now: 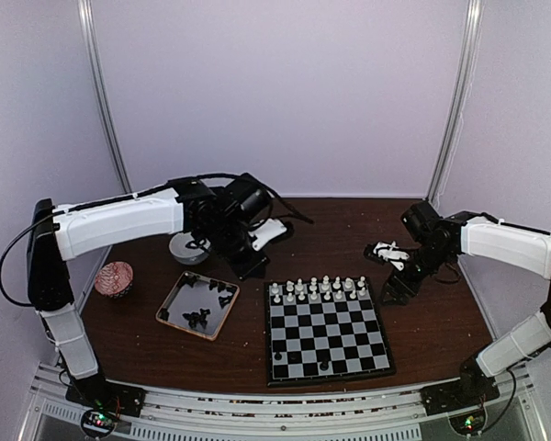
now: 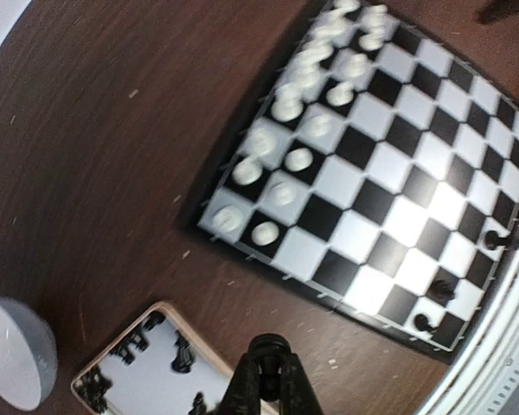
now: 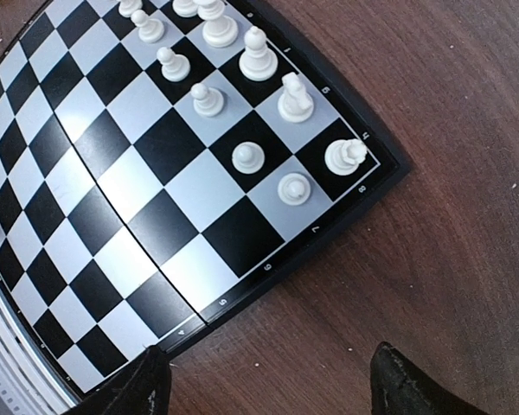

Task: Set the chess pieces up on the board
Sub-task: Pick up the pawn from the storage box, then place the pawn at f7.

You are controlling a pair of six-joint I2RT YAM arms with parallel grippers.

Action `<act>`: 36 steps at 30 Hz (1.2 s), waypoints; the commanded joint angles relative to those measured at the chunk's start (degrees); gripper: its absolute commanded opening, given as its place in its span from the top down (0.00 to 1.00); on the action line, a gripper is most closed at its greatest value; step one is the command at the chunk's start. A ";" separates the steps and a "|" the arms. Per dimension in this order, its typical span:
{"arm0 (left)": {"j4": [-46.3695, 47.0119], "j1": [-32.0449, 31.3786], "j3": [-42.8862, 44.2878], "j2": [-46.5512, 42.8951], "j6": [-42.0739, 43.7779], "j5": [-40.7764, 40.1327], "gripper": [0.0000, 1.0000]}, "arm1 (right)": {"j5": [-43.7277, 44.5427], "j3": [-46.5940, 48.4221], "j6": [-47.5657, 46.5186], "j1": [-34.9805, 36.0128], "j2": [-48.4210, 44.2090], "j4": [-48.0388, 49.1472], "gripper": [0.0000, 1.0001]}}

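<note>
Nearest my station, I read the flat square chessboard of black and light-grey checks (image 1: pixel 340 342) lying on the dark brown wooden table (image 1: pixel 349 225). Three glossy black chess pieces (image 2: pixel 441 290) stand on the board's two nearest ranks, apart from one another. The small white chess pieces (image 3: pixel 258 54) fill the board's two far ranks. Just left of the board sits a shallow square tray with a wooden rim (image 1: pixel 169 296), and more black pieces (image 1: pixel 198 318) lie loose inside it. The left gripper (image 2: pixel 268 359) hangs over the edge of that tray, left of the board, with its jaws closed on a black piece pinched at the tips. The right gripper (image 3: pixel 266 363) hovers beside the board's far right corner, jaws spread wide and holding nothing. Beyond the tray, further left of the board, stand a pale grey round bowl (image 1: pixel 187 248) and a pink ribbed round object (image 1: pixel 117 278).
</note>
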 commanded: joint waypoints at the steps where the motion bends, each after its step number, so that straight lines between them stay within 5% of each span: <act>1: -1.08 -6.42 5.35 4.98 5.60 5.22 1.00 | 5.30 0.93 1.75 -1.08 -0.17 1.11 0.20; 12: -7.15 -17.53 12.31 15.28 16.80 5.14 0.99 | 6.54 0.53 2.56 -2.81 -1.27 1.53 0.21; 36: -8.53 -20.18 18.48 25.49 18.30 4.75 0.98 | 5.74 0.31 1.99 -2.81 -0.86 0.98 0.20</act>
